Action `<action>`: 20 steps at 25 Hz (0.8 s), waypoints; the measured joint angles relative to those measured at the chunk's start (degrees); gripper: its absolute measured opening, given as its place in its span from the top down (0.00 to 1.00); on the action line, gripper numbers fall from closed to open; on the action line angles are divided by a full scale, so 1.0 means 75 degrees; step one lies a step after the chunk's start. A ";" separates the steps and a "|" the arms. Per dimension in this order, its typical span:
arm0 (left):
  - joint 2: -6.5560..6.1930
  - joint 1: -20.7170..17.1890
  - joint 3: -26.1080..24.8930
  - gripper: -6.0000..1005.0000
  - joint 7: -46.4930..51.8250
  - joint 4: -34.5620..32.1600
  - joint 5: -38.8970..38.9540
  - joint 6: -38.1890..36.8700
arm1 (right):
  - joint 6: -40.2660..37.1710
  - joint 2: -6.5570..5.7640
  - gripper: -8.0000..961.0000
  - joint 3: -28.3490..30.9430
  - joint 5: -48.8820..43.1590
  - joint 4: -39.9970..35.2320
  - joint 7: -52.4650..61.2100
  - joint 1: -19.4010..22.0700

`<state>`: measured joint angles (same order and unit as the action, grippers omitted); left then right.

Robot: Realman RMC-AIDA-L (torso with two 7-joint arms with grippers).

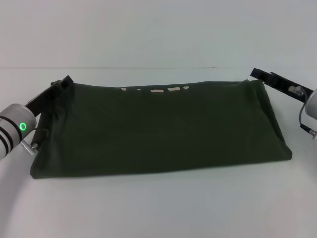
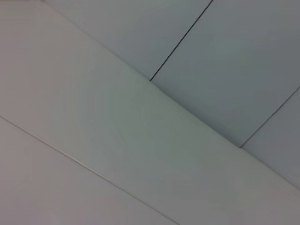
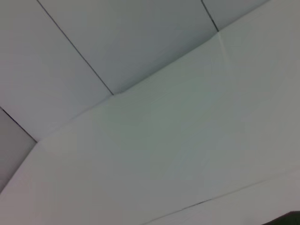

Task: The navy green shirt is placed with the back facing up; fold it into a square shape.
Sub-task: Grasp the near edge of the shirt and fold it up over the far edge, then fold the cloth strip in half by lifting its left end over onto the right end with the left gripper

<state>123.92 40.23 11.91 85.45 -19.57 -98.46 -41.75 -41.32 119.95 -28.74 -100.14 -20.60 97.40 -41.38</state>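
at the far corners of the navy green shirt (image 1: pixel 158 129), left end effector (image 1: pixel 63 84) and right end effector (image 1: pixel 258 75) are opening to release the cloth; keep both level so edges align on the desk (image 1: pixel 158 208).

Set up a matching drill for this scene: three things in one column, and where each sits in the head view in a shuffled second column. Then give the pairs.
Column one:
1. navy green shirt
2. left gripper
3. right gripper

Column two:
A. at the shirt's far corner on the robot's right
B. spread across the middle of the white table
C. at the shirt's far corner on the robot's left

Pairs: 1-B, 2-C, 3-A
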 joint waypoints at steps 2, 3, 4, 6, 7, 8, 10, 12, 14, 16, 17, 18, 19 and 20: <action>0.0005 -0.0034 -0.0015 0.70 -0.0109 0.0005 0.0051 0.0000 | -0.0198 -0.0007 0.59 0.0002 0.0132 0.0002 -0.0079 0.0105; 0.0005 -0.0066 -0.0022 0.66 -0.0147 0.0009 0.0078 -0.0005 | -0.0276 -0.0014 0.55 0.0011 0.0152 0.0002 -0.0088 0.0157; 0.0005 -0.0095 -0.0023 0.62 -0.0165 0.0009 0.0095 -0.0026 | -0.0351 -0.0015 0.50 0.0018 0.0155 0.0002 -0.0091 0.0202; -0.0007 -0.0178 -0.0002 0.54 -0.0181 0.0008 0.0111 -0.0099 | -0.0607 -0.0028 0.42 0.0026 0.0157 -0.0040 -0.0099 0.0324; -0.0024 -0.0229 0.0025 0.50 -0.0168 0.0008 0.0111 -0.0175 | -0.0823 -0.0038 0.37 0.0015 0.0159 -0.0068 -0.0134 0.0392; -0.0044 -0.0317 0.0053 0.46 -0.0124 -0.0002 0.0110 -0.0315 | -0.1015 -0.0049 0.32 0.0015 0.0160 -0.0077 -0.0193 0.0443; -0.0068 -0.0542 0.0104 0.38 0.0034 -0.0098 0.0093 -0.0875 | -0.1661 -0.0067 0.22 0.0009 0.0162 -0.0089 -0.0442 0.0574; -0.0079 -0.0836 0.0138 0.31 0.0339 -0.0245 0.0118 -0.1561 | -0.2371 -0.0071 0.15 -0.0005 0.0163 -0.0100 -0.0844 0.0716; -0.0166 -0.1084 0.0172 0.27 0.0681 -0.0294 0.0129 -0.1953 | -0.3101 -0.0069 0.12 -0.0018 0.0141 -0.0109 -0.1406 0.0850; -0.0405 -0.1302 0.0501 0.27 0.1152 -0.0271 0.0071 -0.2431 | -0.3755 -0.0067 0.09 -0.0179 0.0005 -0.0114 -0.2095 0.0926; -0.0540 -0.1391 0.0785 0.27 0.1476 -0.0251 0.0027 -0.2635 | -0.4020 -0.0071 0.07 -0.0349 -0.0076 -0.0122 -0.2416 0.0945; -0.0789 -0.1536 0.1330 0.27 0.2150 -0.0240 -0.0043 -0.2939 | -0.4187 -0.0074 0.07 -0.0562 -0.0180 -0.0161 -0.2692 0.0950; -0.0887 -0.1590 0.1552 0.27 0.2444 -0.0242 -0.0066 -0.3031 | -0.4304 -0.0070 0.07 -0.0816 -0.0273 -0.0213 -0.2941 0.0952; -0.1032 -0.1650 0.1885 0.27 0.2874 -0.0255 -0.0090 -0.3155 | -0.4386 -0.0052 0.07 -0.1140 -0.0382 -0.0283 -0.3230 0.0949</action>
<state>116.18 27.85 26.04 107.01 -21.49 -99.14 -65.42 -74.21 119.56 -37.30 -103.00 -22.72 73.17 -34.26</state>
